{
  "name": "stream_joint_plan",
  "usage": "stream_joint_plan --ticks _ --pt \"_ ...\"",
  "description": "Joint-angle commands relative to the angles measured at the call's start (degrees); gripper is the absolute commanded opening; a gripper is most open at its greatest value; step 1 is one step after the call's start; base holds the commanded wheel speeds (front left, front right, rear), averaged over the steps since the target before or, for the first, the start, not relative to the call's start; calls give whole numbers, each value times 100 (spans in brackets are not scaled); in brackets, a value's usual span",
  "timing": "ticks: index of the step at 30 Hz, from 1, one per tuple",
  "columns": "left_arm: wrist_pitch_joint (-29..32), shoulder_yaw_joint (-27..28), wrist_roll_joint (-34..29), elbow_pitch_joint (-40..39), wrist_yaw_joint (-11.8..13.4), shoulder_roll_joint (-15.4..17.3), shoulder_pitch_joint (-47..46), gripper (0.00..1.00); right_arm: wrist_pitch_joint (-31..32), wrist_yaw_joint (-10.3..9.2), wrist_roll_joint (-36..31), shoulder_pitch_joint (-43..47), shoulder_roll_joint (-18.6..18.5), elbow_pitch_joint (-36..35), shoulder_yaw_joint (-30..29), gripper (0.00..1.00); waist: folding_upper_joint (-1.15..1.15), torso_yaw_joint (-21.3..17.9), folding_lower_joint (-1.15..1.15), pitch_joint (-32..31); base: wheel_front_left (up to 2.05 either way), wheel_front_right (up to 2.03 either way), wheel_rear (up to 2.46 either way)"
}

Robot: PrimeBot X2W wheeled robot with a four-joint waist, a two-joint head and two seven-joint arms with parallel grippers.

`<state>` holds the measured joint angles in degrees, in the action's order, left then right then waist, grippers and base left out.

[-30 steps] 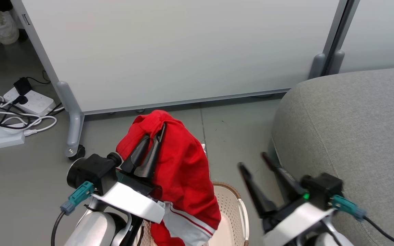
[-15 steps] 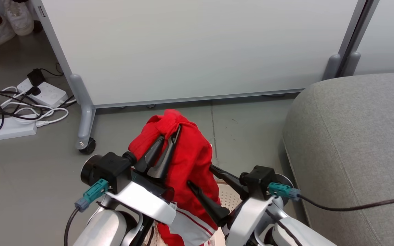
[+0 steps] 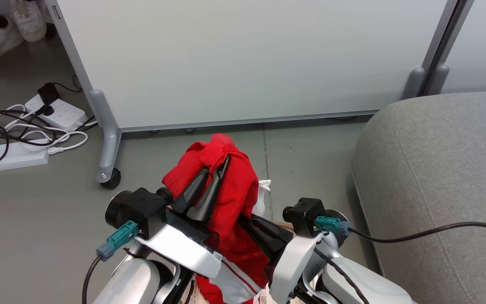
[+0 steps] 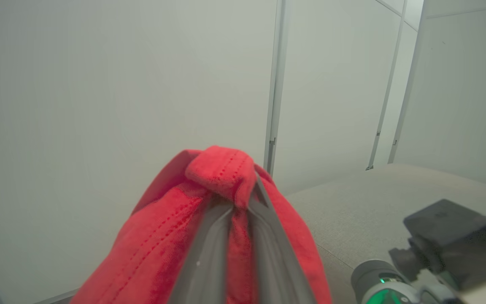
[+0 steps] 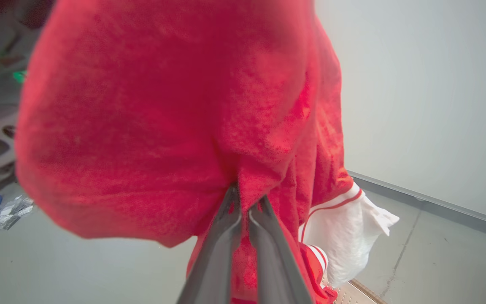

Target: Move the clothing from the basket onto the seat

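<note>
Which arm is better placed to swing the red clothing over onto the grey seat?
Probably right: the right gripper is pinched on the clothing and sits nearer the seat. The left gripper also clamps it, but on the far side.

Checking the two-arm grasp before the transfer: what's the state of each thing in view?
Clothing, lifted, hanging bunched from both grippers.
Left gripper, shut on the clothing, raised.
Right gripper, shut on the clothing.
Basket, mostly hidden below the clothing; contents cannot be told.
Seat, no clothing on the part in view.
Partition, upright on its wheels.
</note>
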<state>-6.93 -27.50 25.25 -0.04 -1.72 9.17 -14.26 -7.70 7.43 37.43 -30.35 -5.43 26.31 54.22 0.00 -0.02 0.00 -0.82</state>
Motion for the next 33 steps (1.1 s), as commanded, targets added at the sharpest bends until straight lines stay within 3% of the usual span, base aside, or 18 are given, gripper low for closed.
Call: stream_joint_plan --ticks 1,4,5,6,7,14,25,33 --pt "-10 6 37 5 -24 4 -70 0 -96 11 86 -100 -11 62 60 0 0 5 0 0 0 0 0" --pt "-25 22 50 -3 30 -2 -78 0 -235 11 186 -180 -37 156 122 0 0 0 0 0 0 0 0" --pt "-31 39 36 -11 65 -4 -74 29 -311 11 212 -203 -55 174 105 0 0 -3 0 -1 0 0 0" --pt "-38 43 20 -18 93 -6 -69 74 -378 11 236 -224 -66 182 68 0 0 -9 0 -1 0 0 0" --pt "-63 48 -19 -35 128 0 -72 100 -441 11 245 -241 -80 193 25 0 0 -13 0 0 0 0 0" --pt "-237 -73 -325 -194 189 97 -139 100 -735 11 0 -144 -207 57 -715 0 0 -28 0 24 0 0 0" --pt "449 -1004 -552 -5 -269 360 131 100 -745 11 -704 323 -532 -80 -1818 0 0 -199 0 67 0 0 0" --pt "481 -1342 -490 194 -397 419 262 100 -547 11 -792 574 -620 -147 -2195 0 0 -417 0 100 0 0 0"
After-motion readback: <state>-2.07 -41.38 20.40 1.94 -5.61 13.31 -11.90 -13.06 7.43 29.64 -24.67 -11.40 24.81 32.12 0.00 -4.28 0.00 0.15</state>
